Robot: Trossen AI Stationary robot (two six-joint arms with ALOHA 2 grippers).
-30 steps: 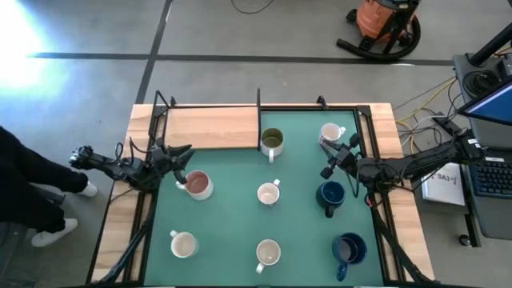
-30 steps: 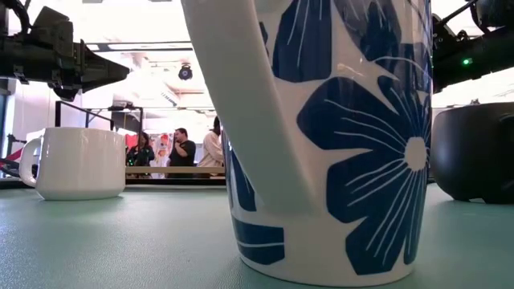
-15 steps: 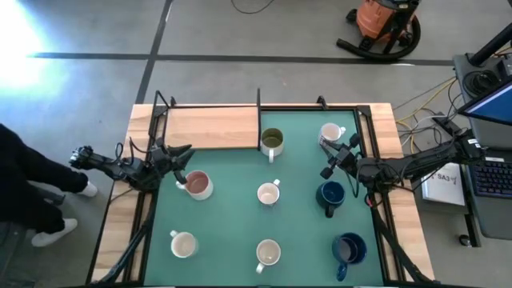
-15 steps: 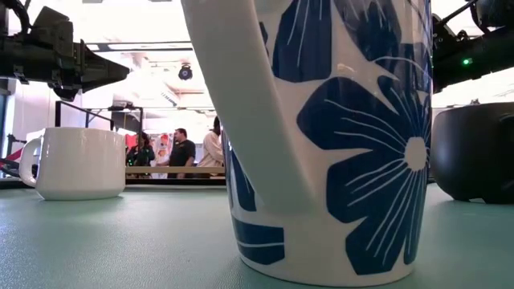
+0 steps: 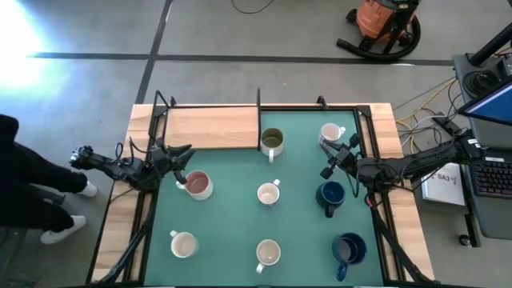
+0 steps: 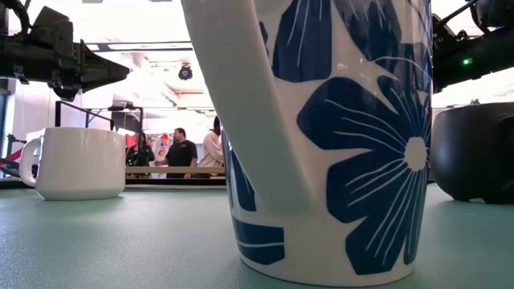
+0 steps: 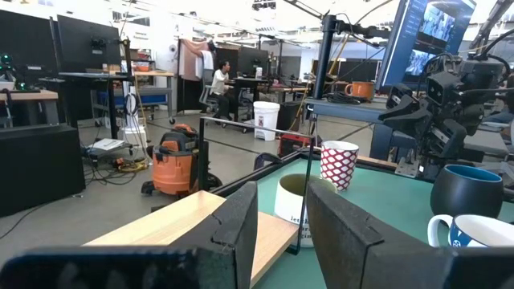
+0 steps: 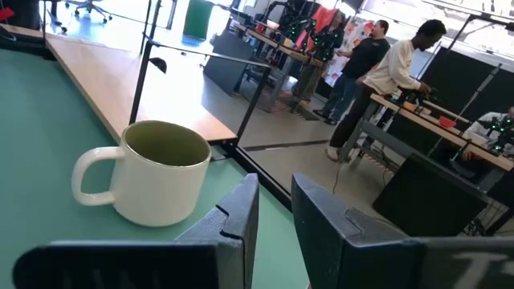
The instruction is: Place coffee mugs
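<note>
The left end effector [image 5: 178, 166] is hovering at the surface's left edge, fingers slightly spread, gripping nothing, just beside the pink-lined mug [image 5: 198, 185]. The right end effector [image 5: 326, 158] is hanging near the right edge, fingers also apart and empty, between the patterned white mug [image 5: 330, 133] and a dark blue mug [image 5: 330, 194]. All visible mugs are sitting empty on the green surface [image 5: 232, 216]. The low view alone is showing blue flowers on the front mug [image 6: 337, 136]. Neither arm nor any mug is differing from earlier; only the person [image 5: 24, 172] at the left has shifted.
</note>
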